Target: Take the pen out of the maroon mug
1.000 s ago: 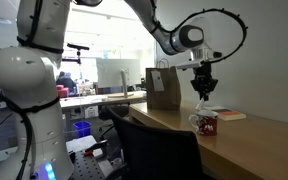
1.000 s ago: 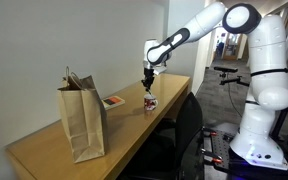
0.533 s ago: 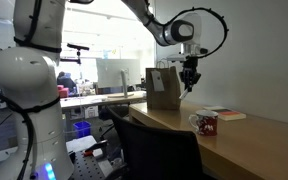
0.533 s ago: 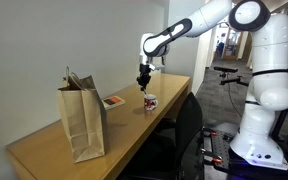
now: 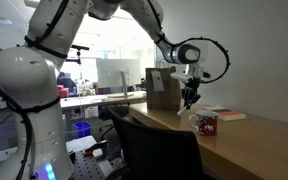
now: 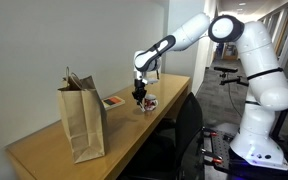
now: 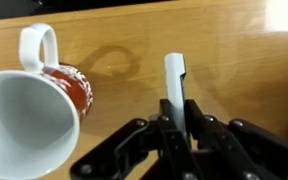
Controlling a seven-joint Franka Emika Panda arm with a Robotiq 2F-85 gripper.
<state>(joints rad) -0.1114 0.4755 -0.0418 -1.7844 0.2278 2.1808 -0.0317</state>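
Note:
The maroon mug stands on the wooden table at the left of the wrist view, white inside, white handle, empty. It also shows in both exterior views. My gripper is shut on the pen, a thin pale stick that points away from the jaws over the table, to the right of the mug. In both exterior views the gripper hangs low over the table just beside the mug, toward the paper bag.
A brown paper bag stands further along the table, also in an exterior view. A flat reddish book-like slab lies behind the mug. A dark chair back stands by the table edge.
The gripper has moved away from above the mug toward the paper bag side and has come down close to the table, with the pen in it.

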